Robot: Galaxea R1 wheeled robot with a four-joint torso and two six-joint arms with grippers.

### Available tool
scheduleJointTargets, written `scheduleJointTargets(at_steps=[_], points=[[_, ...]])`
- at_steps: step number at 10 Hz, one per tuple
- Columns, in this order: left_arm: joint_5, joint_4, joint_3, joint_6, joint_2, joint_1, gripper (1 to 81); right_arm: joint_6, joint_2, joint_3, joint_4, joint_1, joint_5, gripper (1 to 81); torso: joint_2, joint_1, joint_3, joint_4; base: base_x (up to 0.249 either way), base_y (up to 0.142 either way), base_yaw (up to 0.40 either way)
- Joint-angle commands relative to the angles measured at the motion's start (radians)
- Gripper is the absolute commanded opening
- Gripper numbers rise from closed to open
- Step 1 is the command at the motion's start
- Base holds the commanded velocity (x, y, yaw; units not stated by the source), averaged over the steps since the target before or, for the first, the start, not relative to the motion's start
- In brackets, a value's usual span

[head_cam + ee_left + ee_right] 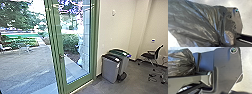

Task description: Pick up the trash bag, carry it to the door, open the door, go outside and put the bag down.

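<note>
"Trash bag [199,23]: where are you seeing it? Start big, please."

"I'm seeing the paved yard [25,66] first, stretching out on the far side of the green-framed glass door [94,45]. Pale outdoor furniture [25,48] is standing out there, near the planting."

"And indoors?"

"Right of the door, a larger gray bin [124,63] is standing by the wall, with a smaller gray bin [110,68] sitting in front of it. Farther right, a dark office chair [151,55] is standing near the corner."

"So, the bag?"

"I'm seeing its dark, shiny plastic in both wrist views, gathering into tight creases. From the left wrist it's covering part of the robot's dark plate [239,21]; I'm not managing to tell whether they're touching."

"What are the grippers doing?"

"I can't tell for either. I'm not making out whether the left gripper or the right gripper is spreading, narrowing or holding the bag."

"Anything smaller?"

"A handle [61,56] is sitting on the door's edge, and a little white fitting [113,12] is showing high on the wall."
</note>
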Motion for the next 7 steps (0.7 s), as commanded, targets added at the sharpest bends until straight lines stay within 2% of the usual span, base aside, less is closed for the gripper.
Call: scheduleJointTargets(at_steps=[1, 3, 5, 7], points=[[0.064, 0.002, 0.003, 0.002, -0.002, -0.07, 1.0, -0.001, 0.001, -0.021, -0.003, 0.043, -0.051, 81.1, 0.0, 0.0, 0.0, 0.0, 0.153, 0.0, 0.0], [0.064, 0.002, 0.003, 0.0, 0.0, -0.07, 1.0, -0.002, 0.001, -0.018, -0.003, 0.025, -0.039, 81.1, 0.0, 0.0, 0.0, 0.0, 0.153, 0.0, 0.0], [0.064, 0.001, -0.002, 0.0, 0.001, -0.07, 1.0, -0.001, 0.012, -0.021, -0.003, 0.003, 0.008, 81.1, 0.0, 0.0, 0.0, 0.0, 0.153, 0.0, 0.0], [0.044, 0.001, -0.014, -0.001, 0.006, -0.07, 1.0, -0.001, 0.012, -0.021, -0.001, -0.001, 0.012, 81.1, 0.0, 0.0, 0.0, 0.0, 0.153, 0.0, 0.0]])
